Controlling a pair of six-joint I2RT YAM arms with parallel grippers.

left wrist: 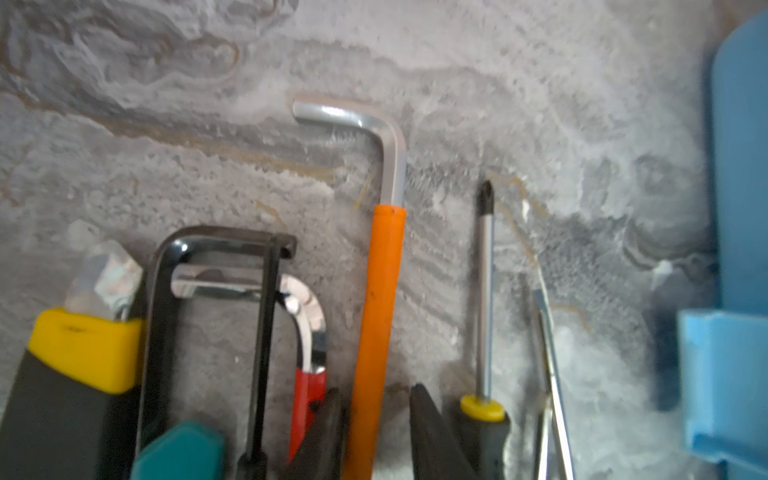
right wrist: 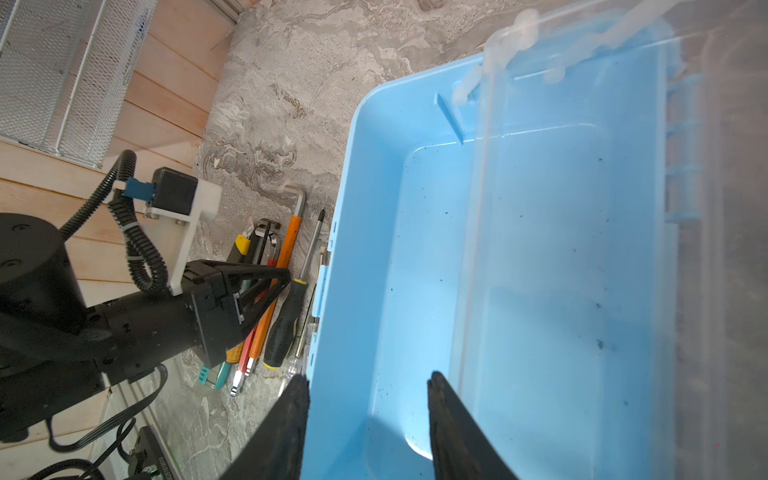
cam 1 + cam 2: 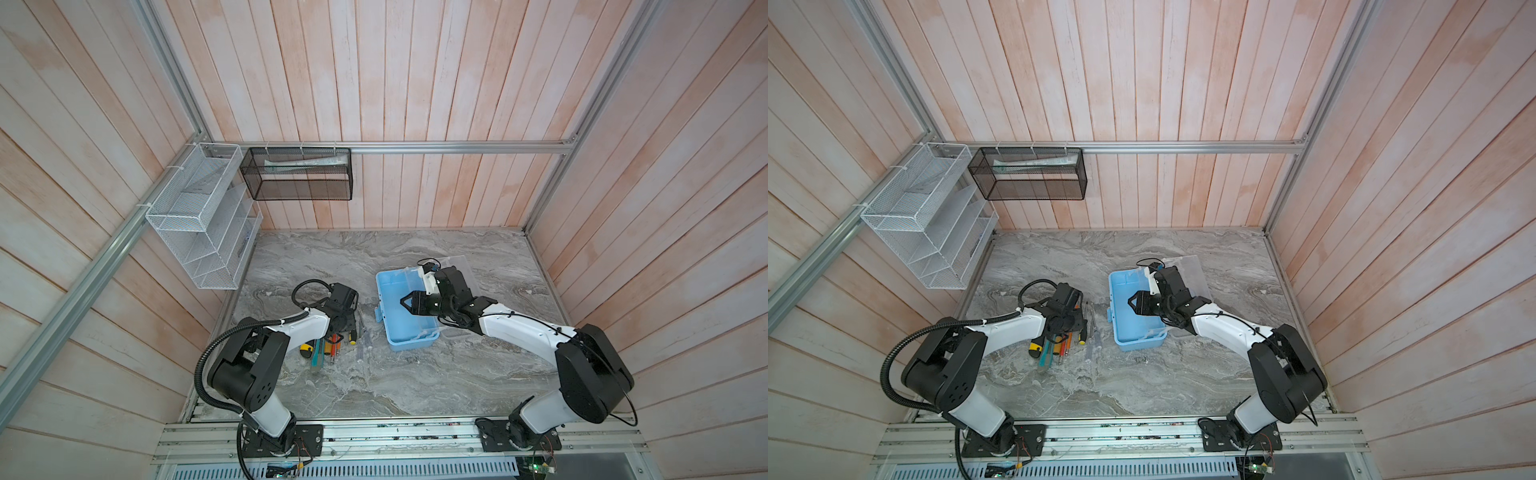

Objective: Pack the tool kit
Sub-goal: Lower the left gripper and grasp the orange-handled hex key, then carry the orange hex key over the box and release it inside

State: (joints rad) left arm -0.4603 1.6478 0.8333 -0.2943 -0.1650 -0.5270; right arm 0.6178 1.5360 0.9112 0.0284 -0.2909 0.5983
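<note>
Tool kit pieces (image 3: 332, 345) lie side by side on the counter (image 3: 415, 374), left of the blue box (image 3: 409, 341). The left claw (image 1: 374, 388) sits low over them, slightly open. The orange rubbery sleeve of a bright steel hex key (image 1: 380, 291) runs between its jaws with a gap on one side, so nothing is clamped. Beside it lie a chromed cross-head screwdriver (image 1: 484, 291) with a ribbed black-and-yellow handle, a small black hacksaw, a red-handled tool (image 1: 309, 332) with curved chrome jaws and a grey utility knife (image 1: 83, 361) with a yellow collar. The right claw (image 2: 368, 378) hangs open and empty over the blue box, a smooth plastic tray with rounded corners, flecked with dark specks. Its clear lid (image 2: 706, 249) lies open beside it. Grey marble veining covers the counter. Pale pinkish wooden planks (image 3: 415, 83) wall it in, with aluminium rails (image 3: 457, 146), a white wire-mesh rack (image 3: 195, 216) and a black mesh basket (image 3: 299, 174) hung on them.
</note>
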